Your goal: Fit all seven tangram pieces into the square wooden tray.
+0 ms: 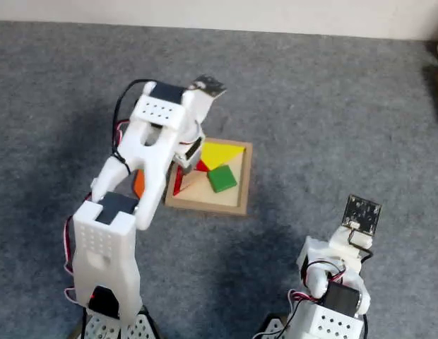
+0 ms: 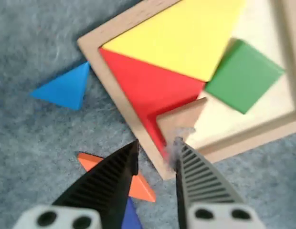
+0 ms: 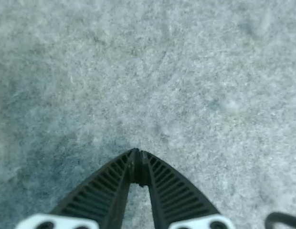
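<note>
The square wooden tray [image 1: 239, 201] [image 2: 93, 42] lies mid-table on grey carpet. In it are a yellow triangle [image 1: 223, 152] [image 2: 186, 33], a green square [image 1: 222, 179] [image 2: 243, 76] and a red triangle [image 1: 179, 182] [image 2: 148, 86] whose long edge rests against the tray's rim. My left gripper [image 1: 184, 167] [image 2: 156, 144] is open, its fingertips on either side of that rim and the red triangle's corner. A blue triangle [image 2: 64, 88] and an orange parallelogram [image 1: 138, 183] [image 2: 138, 187] lie on the carpet outside the tray. My right gripper [image 3: 140, 169] is shut over bare carpet.
Another blue piece [image 2: 131, 217] peeks out under the left gripper's black finger. The right arm [image 1: 339, 282] stands folded at the front right, away from the tray. A pale wall edge runs along the far side of the carpet.
</note>
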Controlling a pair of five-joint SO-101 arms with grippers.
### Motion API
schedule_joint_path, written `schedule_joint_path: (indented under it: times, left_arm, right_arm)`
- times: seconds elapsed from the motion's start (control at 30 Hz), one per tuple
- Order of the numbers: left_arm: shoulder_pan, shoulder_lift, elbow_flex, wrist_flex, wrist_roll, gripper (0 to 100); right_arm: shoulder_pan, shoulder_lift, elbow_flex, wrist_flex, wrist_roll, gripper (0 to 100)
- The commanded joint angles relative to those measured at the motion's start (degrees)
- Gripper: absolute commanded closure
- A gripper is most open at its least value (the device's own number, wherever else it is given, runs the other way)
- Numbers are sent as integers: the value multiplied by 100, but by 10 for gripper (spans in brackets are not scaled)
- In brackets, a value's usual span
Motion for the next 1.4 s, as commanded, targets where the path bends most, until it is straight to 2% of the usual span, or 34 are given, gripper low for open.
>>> schedule_joint_path:
  times: [0.0,0.17,0.67,0.87,1.13,1.37]
  left_arm:
    - [330,-48,-497,193,-26,870]
    - [374,-4,-549,97,-53,870]
    - [198,356,-435,-923,176,870]
    - [242,884,-435,-870,220,870]
    - [593,875,-462,-255,220,870]
    - [690,400,-453,-185,237,870]
  right_arm:
    - [57,-57,664,-92,70,993]
    - [57,-57,664,-92,70,993]
    - [57,-57,664,-92,70,993]
    - [57,-57,664,-92,70,993]
    - [57,-57,664,-92,70,993]
    - [57,-57,664,-92,70,993]
